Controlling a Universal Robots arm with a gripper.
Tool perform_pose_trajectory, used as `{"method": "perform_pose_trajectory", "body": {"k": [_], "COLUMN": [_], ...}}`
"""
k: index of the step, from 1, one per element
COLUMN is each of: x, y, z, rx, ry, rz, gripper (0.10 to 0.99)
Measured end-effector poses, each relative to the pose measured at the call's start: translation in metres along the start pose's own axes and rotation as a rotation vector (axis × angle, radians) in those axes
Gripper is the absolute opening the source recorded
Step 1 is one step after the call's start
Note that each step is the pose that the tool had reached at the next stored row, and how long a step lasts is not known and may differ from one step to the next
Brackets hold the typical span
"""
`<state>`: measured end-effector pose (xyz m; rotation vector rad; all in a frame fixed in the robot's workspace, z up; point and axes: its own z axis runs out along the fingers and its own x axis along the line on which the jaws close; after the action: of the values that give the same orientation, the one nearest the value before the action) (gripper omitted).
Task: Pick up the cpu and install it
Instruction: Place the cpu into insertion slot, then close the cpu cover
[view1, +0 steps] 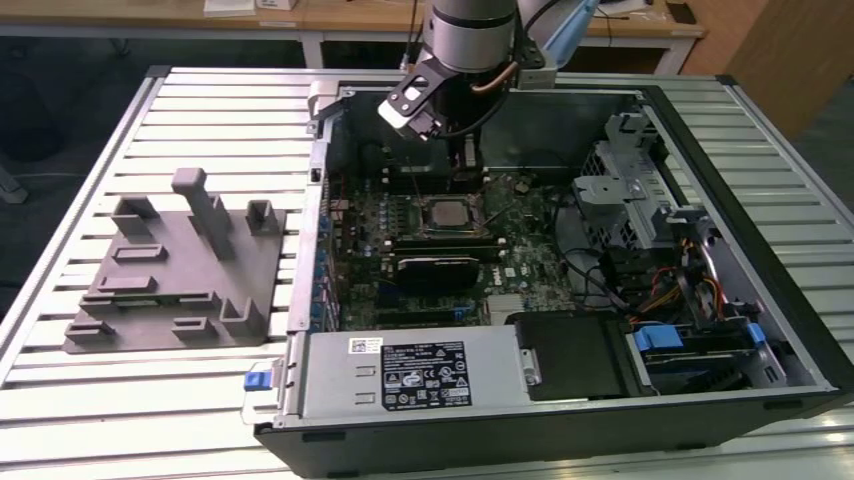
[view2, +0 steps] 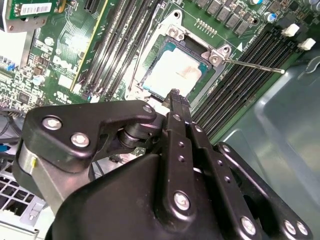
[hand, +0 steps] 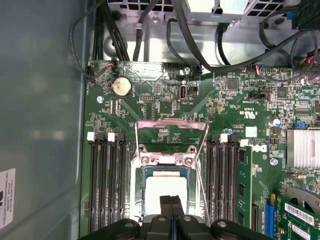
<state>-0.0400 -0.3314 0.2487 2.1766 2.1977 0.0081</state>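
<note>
The arm's black two-fingered hand (hand: 170, 200) hangs inside the open desktop computer case (view1: 561, 130), its fingers pressed together with nothing between them. Just beneath its tips the cpu (hand: 164, 192), a small square chip with a pale silver-grey metal top, lies flat in the socket of the green motherboard (hand: 165, 100). Beyond the hand the socket's metal retaining frame (hand: 171, 123) stands swung open, its thin steel lever (view2: 252, 65) unlatched. I'd judge the seating step all but done. With the chip unclamped, any further touch calls for a light, straight press.

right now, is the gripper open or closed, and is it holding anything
gripper: closed, fingers together, holding nothing; the cpu lies in the motherboard socket beneath it.
</note>
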Motion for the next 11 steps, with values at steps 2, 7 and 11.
{"method": "perform_pose_trajectory", "body": {"k": [2, 7, 11], "x": [-0.0001, -0.0001, -0.0001], "y": [0.0, 0.0, 0.0], "z": [-0.0012, -0.0015, -0.0018], "rx": [0.0, 0.0, 0.0], "ry": [-0.0002, -0.0002, -0.0002], "rz": [0.0, 0.0, 0.0], "gripper": [0.106, 0.106, 0.106]}}
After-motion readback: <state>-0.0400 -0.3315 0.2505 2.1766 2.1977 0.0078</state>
